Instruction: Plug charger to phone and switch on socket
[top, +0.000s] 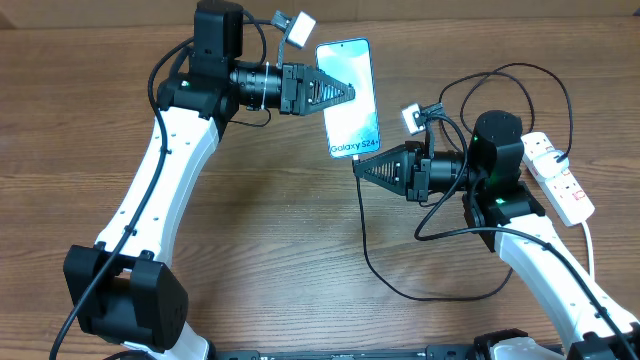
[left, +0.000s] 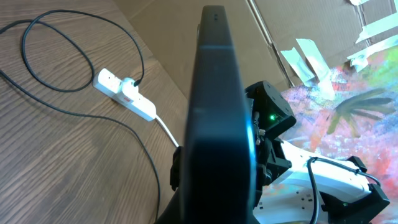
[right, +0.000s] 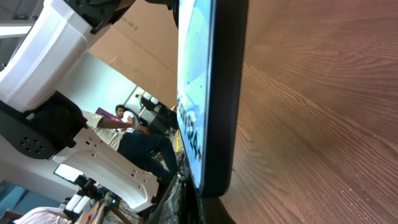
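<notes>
Phone (top: 358, 120) clamped in our L gripper (top: 352, 93), screen up — our R gripper (top: 358, 166) pinches charger (top: 362, 238) tip, just beside phone's btm end. Socket (top: 562, 180) well apart, at right.

Table (top: 300, 250): brown wood-grain top, filling the overhead view.
Cardboard panel (top: 480, 6): plain tan, along the table's far edge.
Tape strips (left: 306, 55): white, stuck on cardboard beyond the table.
Painted sheet (left: 354, 93): pink, green and yellow daubs, beyond the table, beside the strips.
Figure (right: 134, 134): pale top, dark trousers, off the table's edge; small, indistinct.
</notes>
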